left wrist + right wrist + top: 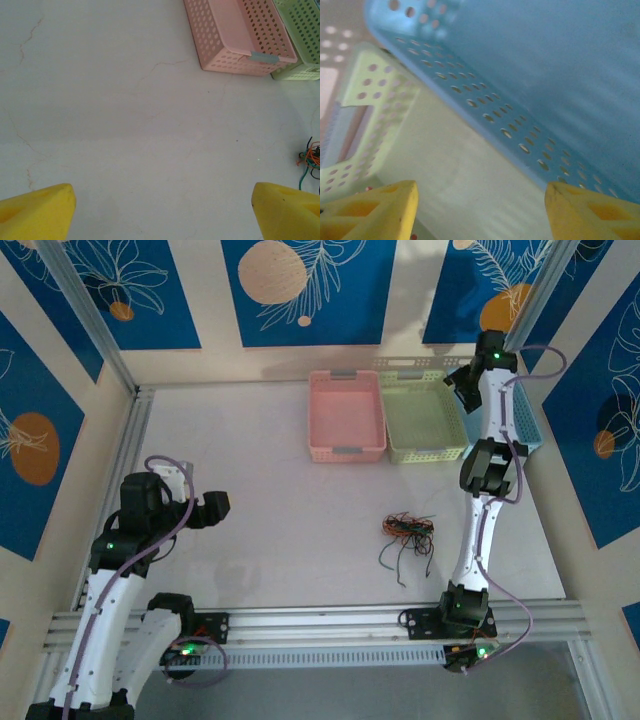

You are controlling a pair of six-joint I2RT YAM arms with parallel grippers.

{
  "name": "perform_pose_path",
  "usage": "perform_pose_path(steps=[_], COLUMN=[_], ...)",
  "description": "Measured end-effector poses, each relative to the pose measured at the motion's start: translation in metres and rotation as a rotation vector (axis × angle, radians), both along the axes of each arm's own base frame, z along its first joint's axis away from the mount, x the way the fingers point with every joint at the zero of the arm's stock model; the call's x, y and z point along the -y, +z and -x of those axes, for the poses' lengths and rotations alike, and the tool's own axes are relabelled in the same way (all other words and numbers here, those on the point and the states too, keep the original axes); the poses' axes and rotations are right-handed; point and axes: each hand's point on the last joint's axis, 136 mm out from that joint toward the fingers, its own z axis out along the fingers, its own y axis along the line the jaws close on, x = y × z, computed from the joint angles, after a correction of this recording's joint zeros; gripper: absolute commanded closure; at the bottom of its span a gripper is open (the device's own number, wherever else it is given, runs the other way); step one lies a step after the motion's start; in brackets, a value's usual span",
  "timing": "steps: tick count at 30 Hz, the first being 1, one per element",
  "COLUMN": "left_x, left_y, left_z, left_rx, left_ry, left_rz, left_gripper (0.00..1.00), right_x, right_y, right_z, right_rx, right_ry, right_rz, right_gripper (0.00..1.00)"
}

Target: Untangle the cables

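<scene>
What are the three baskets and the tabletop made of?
Pink basket, green basket, blue basket: likely moulded plastic, smooth matte, given the regular holes. Tabletop: hard pale matte surface with hairline cracks, perhaps painted board or stone; unclear.

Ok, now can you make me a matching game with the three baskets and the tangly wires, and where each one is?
Things:
1. pink basket
2. green basket
3. blue basket
4. cables

Places:
A. middle of the basket row
B. loose on the table, in front of the baskets
C. left end of the row
D. right end of the row

Pairs: 1-C, 2-A, 3-D, 4-B
</scene>
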Motion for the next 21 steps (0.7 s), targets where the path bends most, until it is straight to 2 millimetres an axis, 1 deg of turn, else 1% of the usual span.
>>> perform_pose_path(steps=[2,3,6,8,11,15,18,21], left_x=[0.0,0.0,0.0,0.001,0.001,0.002,0.002,0.002], left_y=[-0.001,-0.002,-0.002,-0.002,-0.001,-0.001,-0.002,-0.002], left_z=[0.0,0.0,0.0,0.0,0.0,0.0,0.0,0.0], left_rx=[-0.003,-0.004,-0.005,-0.005,-0.003,-0.003,-0.004,-0.004], left_ry=[0.001,0.0,0.0,-0.002,-0.007,-0.008,-0.008,-0.008], left_rz=[0.0,0.0,0.0,0.002,0.005,0.006,0.007,0.007], left_gripper=[0.09,0.09,0.09,0.09,0.09,0.09,0.09,0.09], right_x=[0.003,0.005,0.008,0.008,0.007,-0.003,-0.01,-0.015], right_y=[-0.011,-0.017,-0.025,-0.026,-0.025,-0.022,-0.017,-0.017], right_z=[0.0,0.001,0.001,0.001,0.001,-0.001,0.0,0.004], right_rx=[-0.023,-0.036,-0.052,-0.052,-0.049,-0.03,-0.021,-0.026], right_ry=[-0.011,-0.015,-0.018,-0.011,0.024,0.132,0.217,0.281], right_rz=[0.013,0.022,0.037,0.04,0.04,0.031,0.031,0.032], right_gripper=[0.31,0.33,0.33,0.31,0.31,0.31,0.31,0.31])
